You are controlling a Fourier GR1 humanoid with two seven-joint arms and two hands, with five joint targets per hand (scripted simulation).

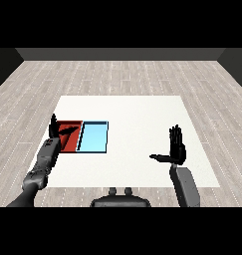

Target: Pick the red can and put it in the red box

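Note:
The red tray [71, 143] lies at the left of the white table [137, 112]. My left hand [55, 130] is raised at the tray's left edge, fingers straight up and thumb reaching over the tray; it holds nothing. Over the right part of the table, well away from both trays, my right hand [178, 147] is held upright. Its fingers are straight, its thumb points left, and it is empty. No red can shows anywhere in the head view.
A light blue tray [94, 137] lies against the red tray's right side. Bare white tabletop stretches between the trays and my right hand. Grey plank floor surrounds the table.

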